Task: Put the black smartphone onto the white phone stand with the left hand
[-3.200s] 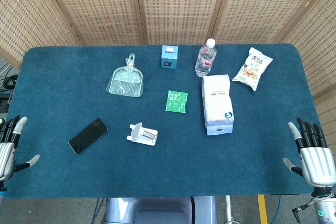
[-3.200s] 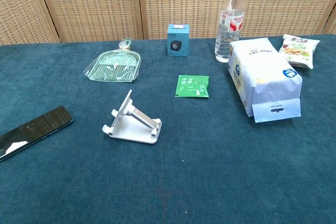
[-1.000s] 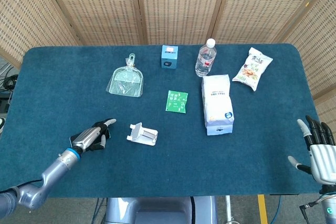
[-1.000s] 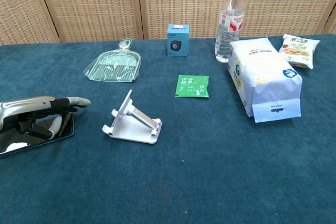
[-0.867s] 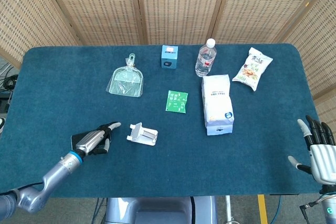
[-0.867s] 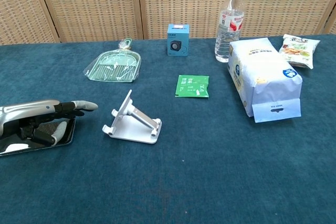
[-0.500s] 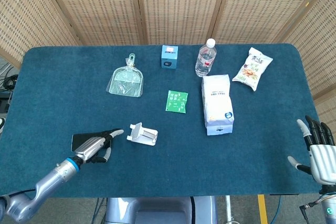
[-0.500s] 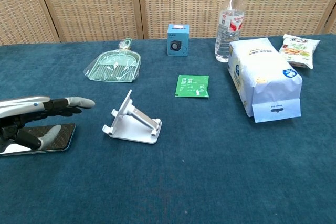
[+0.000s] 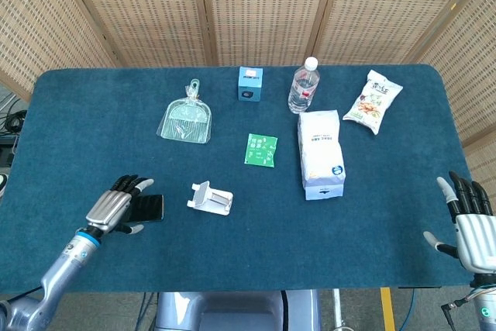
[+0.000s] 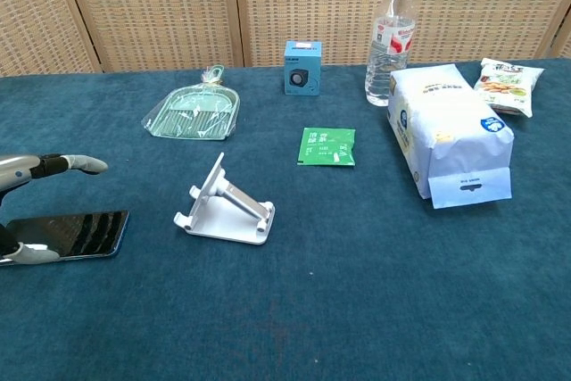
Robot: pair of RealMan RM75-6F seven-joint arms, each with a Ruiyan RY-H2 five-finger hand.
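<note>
Left hand (image 9: 115, 205) hovers over the black smartphone (image 10: 70, 235) with fingers spread — holding nothing. Phone lies flat, long side pointing right at the white phone stand (image 9: 209, 197) just beside it. Right hand (image 9: 471, 229) is open — far away.

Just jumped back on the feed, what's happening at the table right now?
The left hand is over the near-left end of the black smartphone, fingers spread above it. The phone lies flat on the blue cloth-covered table, not lifted. The white folding phone stand sits empty just right of the phone. The right hand hovers open at the table's far right edge, touching nothing.
</note>
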